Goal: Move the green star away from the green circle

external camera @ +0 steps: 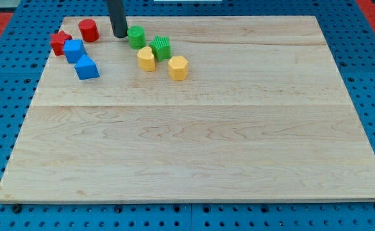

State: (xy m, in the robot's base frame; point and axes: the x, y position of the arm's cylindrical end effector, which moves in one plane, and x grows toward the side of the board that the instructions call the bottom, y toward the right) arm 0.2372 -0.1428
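The green circle [136, 36] is a short green cylinder near the board's top left. The green star [161, 48] sits just to its lower right, a small gap apart, touching a yellow block [147, 59]. My tip [119, 35] is the lower end of a dark rod coming down from the view's top. It stands on the board just left of the green circle, close to it or touching it, and well left of the green star.
A yellow hexagon-like block [178, 67] lies right of and below the star. A red cylinder [88, 30], a red block [61, 42], and two blue blocks [74, 51] [86, 67] cluster at the left. The wooden board [193, 141] lies on a blue pegboard.
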